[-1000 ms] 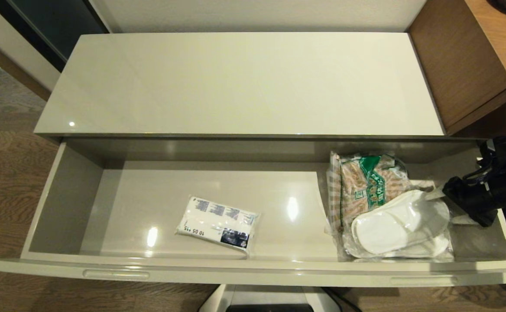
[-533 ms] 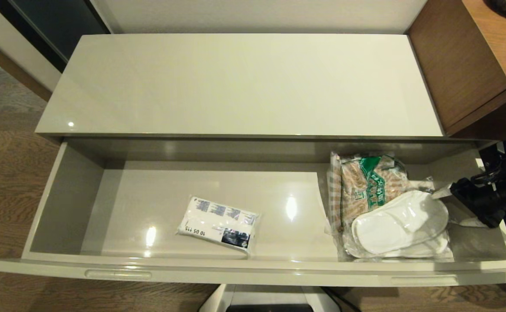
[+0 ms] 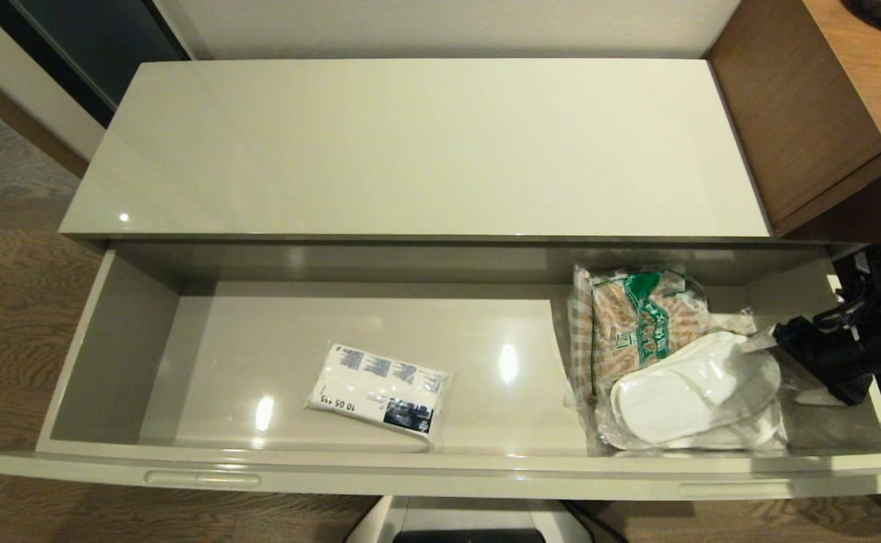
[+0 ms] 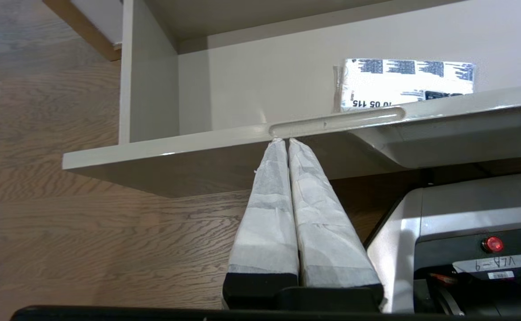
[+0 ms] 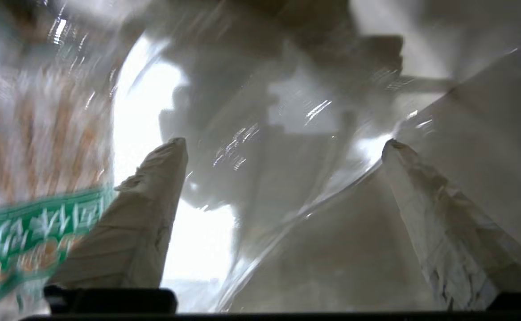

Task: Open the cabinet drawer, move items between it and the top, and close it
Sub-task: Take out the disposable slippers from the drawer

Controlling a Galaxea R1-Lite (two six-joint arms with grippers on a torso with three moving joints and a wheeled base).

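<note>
Jaws spread wide, the right gripper (image 3: 776,337) hovers over the wrapped slippers (image 3: 693,392) at the right end of the open cabinet drawer (image 3: 440,471), where closing could pinch only crinkly film or drag the snack bag (image 3: 640,317) underneath

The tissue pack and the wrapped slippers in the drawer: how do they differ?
The tissue pack lies alone mid-drawer; the slippers lie at the right end, overlapping the snack bag. The tissue pack bears blue print; the slippers are plain white under crinkly clear wrap. Both lie flat in the drawer.
</note>
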